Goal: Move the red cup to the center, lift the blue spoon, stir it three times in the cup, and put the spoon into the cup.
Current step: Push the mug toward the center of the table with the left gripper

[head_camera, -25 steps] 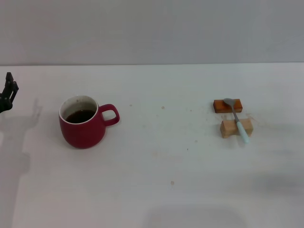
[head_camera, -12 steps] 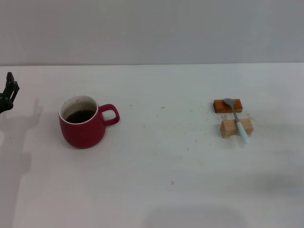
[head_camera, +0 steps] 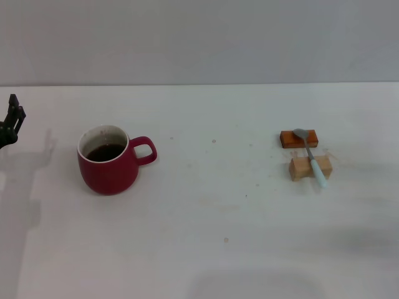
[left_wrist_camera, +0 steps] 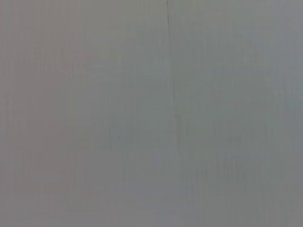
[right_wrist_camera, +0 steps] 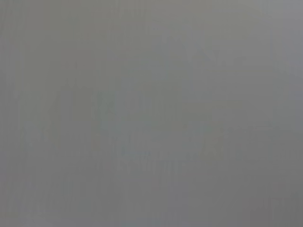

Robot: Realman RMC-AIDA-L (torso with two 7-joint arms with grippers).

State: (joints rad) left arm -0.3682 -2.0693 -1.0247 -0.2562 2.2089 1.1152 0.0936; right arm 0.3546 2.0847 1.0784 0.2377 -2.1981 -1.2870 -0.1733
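Note:
The red cup (head_camera: 109, 161) stands on the left part of the white table, handle toward the right, dark liquid inside. The blue spoon (head_camera: 312, 160) lies at the right, its grey bowl on an orange block (head_camera: 298, 138) and its pale blue handle across a tan wooden block (head_camera: 309, 167). My left gripper (head_camera: 11, 119) shows only as a dark tip at the far left edge, well left of the cup and apart from it. My right gripper is out of view. Both wrist views show only plain grey.
The white table (head_camera: 212, 212) stretches wide between the cup and the spoon blocks. A grey wall (head_camera: 199, 37) stands behind the table's far edge. Small specks dot the tabletop.

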